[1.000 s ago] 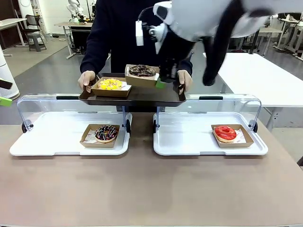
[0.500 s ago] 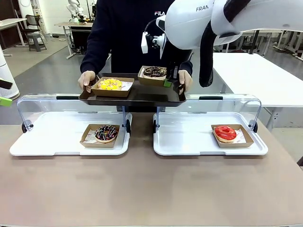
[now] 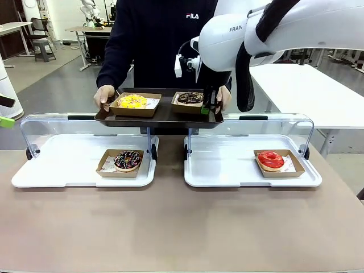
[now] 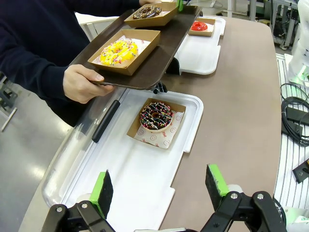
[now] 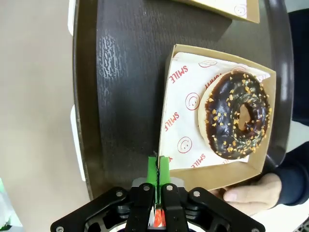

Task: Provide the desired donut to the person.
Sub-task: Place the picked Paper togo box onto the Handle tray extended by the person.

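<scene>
The person (image 3: 153,40) in a dark sweatshirt stands at the far side of the table (image 3: 182,227) and holds a dark brown tray (image 3: 159,116) level by both ends, one hand (image 3: 104,94) at the left end and the other hand (image 3: 223,96) at the right end. On the tray sit two cardboard boats: one with a yellow donut (image 3: 132,101) on the left, and one with a chocolate donut (image 3: 190,98) topped with nut crumbs on the right. The right gripper (image 5: 158,166) reaches over the tray's right part, and its green pads are pressed together on the near wall of the chocolate donut's cardboard boat (image 5: 212,171), which rests on the tray. The left gripper (image 4: 161,191) hangs over the near corner of the left white tray (image 4: 145,179) with its jaws spread wide and nothing between them. On that left white tray lies a chocolate sprinkled donut (image 3: 127,160) in its own boat; on the right white tray (image 3: 227,170) lies a red glazed donut (image 3: 271,160) in another boat. Both white trays have clear lids standing raised at their far edges.
</scene>
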Tool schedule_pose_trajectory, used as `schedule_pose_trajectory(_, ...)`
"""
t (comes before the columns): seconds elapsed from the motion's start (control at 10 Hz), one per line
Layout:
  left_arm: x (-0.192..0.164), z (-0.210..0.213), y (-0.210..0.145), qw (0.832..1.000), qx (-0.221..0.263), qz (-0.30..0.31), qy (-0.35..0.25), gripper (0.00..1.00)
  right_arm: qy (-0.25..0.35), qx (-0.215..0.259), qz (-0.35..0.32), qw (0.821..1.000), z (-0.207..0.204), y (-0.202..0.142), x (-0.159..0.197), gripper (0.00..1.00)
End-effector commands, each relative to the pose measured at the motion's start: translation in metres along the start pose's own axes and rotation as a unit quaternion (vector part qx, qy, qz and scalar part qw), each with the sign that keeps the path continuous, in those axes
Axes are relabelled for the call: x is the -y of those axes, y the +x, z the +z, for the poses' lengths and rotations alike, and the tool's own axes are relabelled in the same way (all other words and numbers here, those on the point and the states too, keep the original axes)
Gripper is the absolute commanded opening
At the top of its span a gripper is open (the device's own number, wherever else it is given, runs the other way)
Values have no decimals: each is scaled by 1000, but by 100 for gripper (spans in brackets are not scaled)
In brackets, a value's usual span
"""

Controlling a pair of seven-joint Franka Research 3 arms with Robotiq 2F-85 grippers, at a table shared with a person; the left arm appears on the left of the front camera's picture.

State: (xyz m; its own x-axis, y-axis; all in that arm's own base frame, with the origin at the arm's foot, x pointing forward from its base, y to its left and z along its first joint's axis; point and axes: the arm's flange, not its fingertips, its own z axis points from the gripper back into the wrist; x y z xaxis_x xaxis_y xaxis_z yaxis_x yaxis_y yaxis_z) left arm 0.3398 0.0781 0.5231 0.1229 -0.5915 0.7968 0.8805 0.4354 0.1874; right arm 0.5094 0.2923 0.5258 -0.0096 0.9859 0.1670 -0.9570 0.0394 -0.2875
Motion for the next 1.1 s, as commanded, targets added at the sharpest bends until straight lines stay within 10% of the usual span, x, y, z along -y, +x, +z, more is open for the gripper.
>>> schedule_pose_trajectory(0.0, 0, 0, 0, 1000, 9, 3, 2, 100, -8, -2, 15, 1000, 4, 0, 8, 2)
schedule_pose_trajectory(0.1, 0, 0, 0, 1000, 9, 3, 2, 100, -1, 1, 21, 1000, 6, 1, 6, 60)
schedule_pose_trajectory(0.2, 0, 0, 0, 1000, 9, 3, 2, 100, 5, 2, 21, 1000, 10, 0, 5, 61)
schedule_pose_trajectory(0.3, 0, 0, 0, 1000, 9, 3, 2, 100, 6, 10, 25, 1000, 16, -1, 4, 100)
schedule_pose_trajectory(0.6, 0, 0, 0, 1000, 9, 3, 2, 100, 18, 14, 25, 999, 18, 0, 6, 85)
schedule_pose_trajectory(1.0, 0, 0, 0, 1000, 9, 3, 2, 100, 30, 14, 25, 999, 23, 0, 4, 100)
